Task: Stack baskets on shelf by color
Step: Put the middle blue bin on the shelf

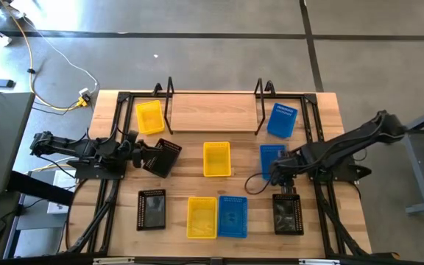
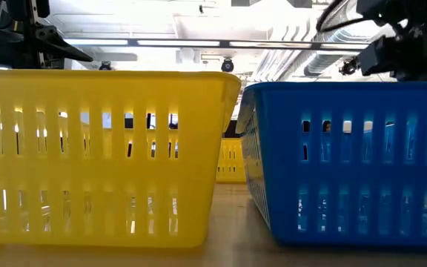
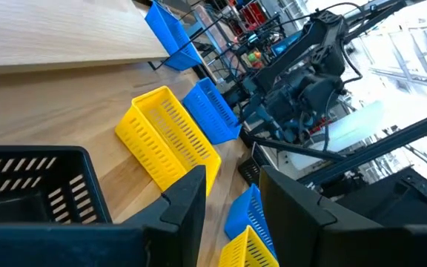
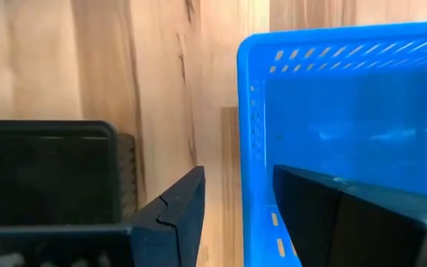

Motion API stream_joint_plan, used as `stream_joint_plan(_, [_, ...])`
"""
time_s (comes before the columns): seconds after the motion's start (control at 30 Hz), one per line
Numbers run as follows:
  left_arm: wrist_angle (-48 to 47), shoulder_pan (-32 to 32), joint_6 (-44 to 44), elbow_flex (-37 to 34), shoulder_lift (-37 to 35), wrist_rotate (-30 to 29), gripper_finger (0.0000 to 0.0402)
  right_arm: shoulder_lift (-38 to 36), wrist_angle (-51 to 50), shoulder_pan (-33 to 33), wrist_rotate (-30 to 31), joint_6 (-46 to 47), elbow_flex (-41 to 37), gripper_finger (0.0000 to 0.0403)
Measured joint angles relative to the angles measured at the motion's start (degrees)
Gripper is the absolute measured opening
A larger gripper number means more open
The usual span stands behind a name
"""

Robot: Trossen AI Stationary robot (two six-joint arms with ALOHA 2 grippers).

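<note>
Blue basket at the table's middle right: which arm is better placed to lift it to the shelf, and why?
Right. The right gripper is over the blue basket, open jaws astride one wall. The left gripper is across the table beside a tilted black basket.

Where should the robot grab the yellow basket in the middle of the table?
Pinch the rim of a long wall, coming straight down. The yellow basket sits flat, open side up, with thin walls and free space along both long sides.
</note>
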Motion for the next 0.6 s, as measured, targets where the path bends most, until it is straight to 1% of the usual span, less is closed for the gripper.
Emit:
stream_joint_plan(0.2, [0.0,0.0,1.0,0.0,0.0,0.0,0.0117,5.6,0.5,0.0,0.1,0.0,0.0,0.0144])
stream_joint_plan(0.3, [0.0,0.0,1.5,0.0,0.0,0.0,0.0117,8.2,0.8,0.0,0.2,1.0,0.0,0.0131])
stream_joint_plan(0.4, [0.0,0.0,1.7,0.0,0.0,0.0,0.0117,9.5,0.7,0.0,0.5,2.6,0.0,0.0095])
stream_joint_plan(0.53, [0.0,0.0,2.4,0.0,0.0,0.4,0.0117,9.7,0.9,0.0,0.7,3.8,0.0,0.0018])
stream_joint_plan(0.6, [0.0,0.0,2.4,0.0,0.0,0.6,0.0117,9.7,0.7,0.0,0.9,5.4,0.3,0.0011])
